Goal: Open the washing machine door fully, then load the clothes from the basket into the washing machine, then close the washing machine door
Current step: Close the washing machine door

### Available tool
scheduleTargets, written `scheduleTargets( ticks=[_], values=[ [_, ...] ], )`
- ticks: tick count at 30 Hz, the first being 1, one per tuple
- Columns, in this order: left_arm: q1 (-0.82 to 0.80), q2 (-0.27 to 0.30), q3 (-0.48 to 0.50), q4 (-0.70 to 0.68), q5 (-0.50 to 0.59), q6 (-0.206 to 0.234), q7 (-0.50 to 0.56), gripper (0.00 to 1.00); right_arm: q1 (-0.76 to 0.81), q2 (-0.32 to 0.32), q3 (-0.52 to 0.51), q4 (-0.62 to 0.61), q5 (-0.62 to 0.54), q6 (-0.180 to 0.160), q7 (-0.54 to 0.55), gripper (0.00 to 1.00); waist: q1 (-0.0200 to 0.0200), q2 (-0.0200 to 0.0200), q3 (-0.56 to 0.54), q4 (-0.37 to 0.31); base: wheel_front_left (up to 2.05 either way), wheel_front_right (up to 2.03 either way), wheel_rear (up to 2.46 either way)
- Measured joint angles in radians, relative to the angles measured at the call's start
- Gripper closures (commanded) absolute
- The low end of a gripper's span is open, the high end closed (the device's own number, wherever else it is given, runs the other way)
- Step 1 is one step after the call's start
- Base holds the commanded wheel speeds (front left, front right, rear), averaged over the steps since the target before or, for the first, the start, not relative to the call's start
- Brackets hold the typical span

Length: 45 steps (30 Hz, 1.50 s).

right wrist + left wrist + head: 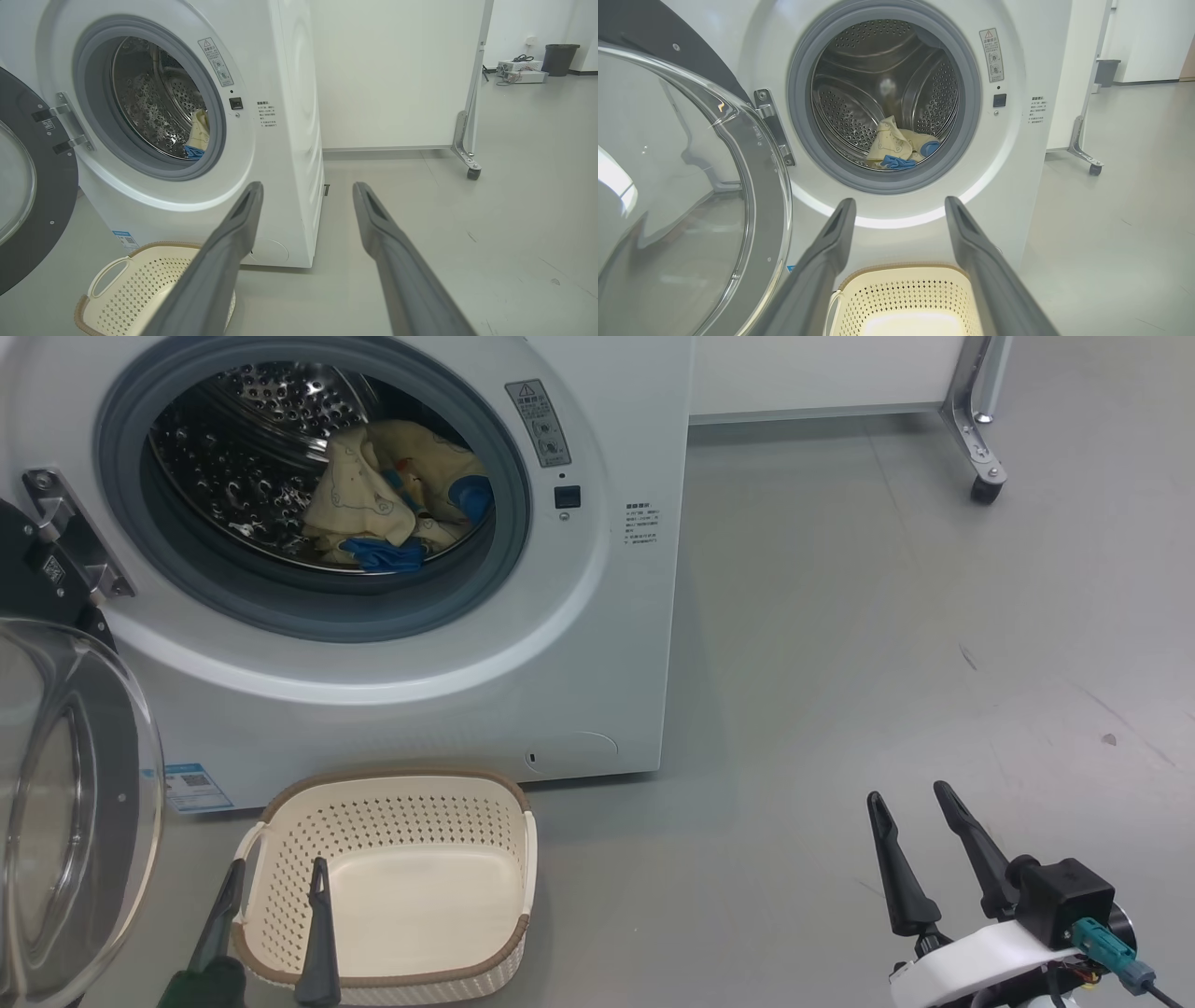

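Two grippers and four task items are shown. One big white front-loading washing machine (597, 653) stands on the grey floor (840, 635). Its one large round door (79, 803), with a glossy black rim and a bulging clear glass centre, stands wide open at the robot's left on one metal hinge (65, 532). One grey rubber ring (512, 523) frames one perforated steel drum (243, 439).

One bundle of soft pale yellow clothes (373, 495), printed with thin bear outlines and trimmed in bright blue, lies at the bottom of the drum, near its mouth. One warning label (540, 423) sits at the upper right of the opening, and one blue sticker (191, 789) marks the lower left corner of the front.

One small cream plastic basket (392, 782), with perforated sides, a brown rim and two side handles (530, 859), rests on the floor just before the machine, below the opening; its smooth cream bottom is in plain sight.

The left gripper (277, 866) hangs over the basket's near left corner, its two dark fingers spread apart and holding nothing; contact with the basket cannot be told. The right gripper (908, 793) hangs over bare floor, well apart from the basket, its two fingers likewise spread and holding nothing. One black caster (982, 490) stands on the floor at far right.
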Motion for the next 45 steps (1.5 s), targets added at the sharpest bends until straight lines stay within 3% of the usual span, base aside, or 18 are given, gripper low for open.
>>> scheduleTargets(
  ticks=[45],
  values=[
    [0.012, 0.008, -0.010, -0.046, 0.021, 0.009, 0.010, 0.00, 0.001, -0.003, -0.007, -0.018, 0.000, -0.010, 0.000, 0.00, 0.0000, 0.0000, 0.010, 0.033, -0.49, 0.49, 0.00]
  ],
)
